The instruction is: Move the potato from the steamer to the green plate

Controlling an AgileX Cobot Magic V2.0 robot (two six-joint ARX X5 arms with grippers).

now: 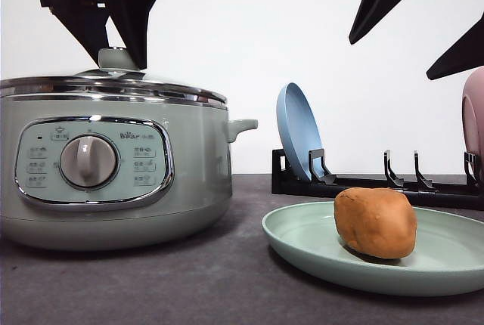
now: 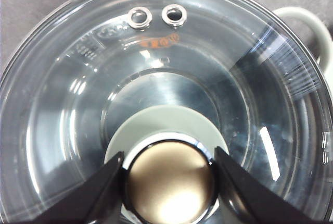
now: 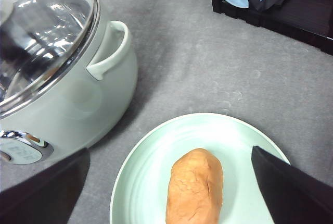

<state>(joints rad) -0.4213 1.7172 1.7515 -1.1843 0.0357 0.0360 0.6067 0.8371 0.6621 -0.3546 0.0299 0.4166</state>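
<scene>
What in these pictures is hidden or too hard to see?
- Front view: pink plate cut off by the right edge.
- Front view: labels on the steamer panel too small to read.
- Left wrist view: whether the left gripper jaws touch the lid knob.
- Right wrist view: potato cut off by the edge.

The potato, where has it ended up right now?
In the front view the potato lies on the green plate, right of the steamer and in front of the black dish rack.
</scene>
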